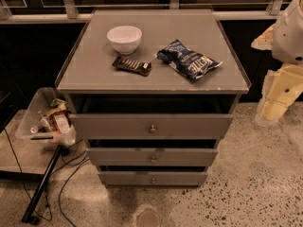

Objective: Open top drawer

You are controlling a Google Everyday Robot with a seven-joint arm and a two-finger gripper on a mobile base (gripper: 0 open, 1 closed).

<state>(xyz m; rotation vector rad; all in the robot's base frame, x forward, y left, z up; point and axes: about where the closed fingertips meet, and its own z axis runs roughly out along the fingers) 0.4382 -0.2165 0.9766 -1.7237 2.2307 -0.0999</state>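
The top drawer (151, 126) is the widest grey front of the grey cabinet (94, 74), with a small round metal knob (152, 129) at its centre. It stands pulled out a little from the cabinet, with a dark gap showing between its front and the cabinet top. Two narrower grey drawer fronts (152, 157) (152, 178) sit below it, each set further back. My gripper (271, 112) hangs at the end of the white and cream arm at the right edge, away from the cabinet and higher than the cabinet top, touching nothing.
On the cabinet top lie a white bowl (124, 38), a dark snack bar (132, 65) and a blue chip bag (188, 59). A clear bin of snacks (45, 119) stands on the floor at the left, with a black pole (43, 186) and cables.
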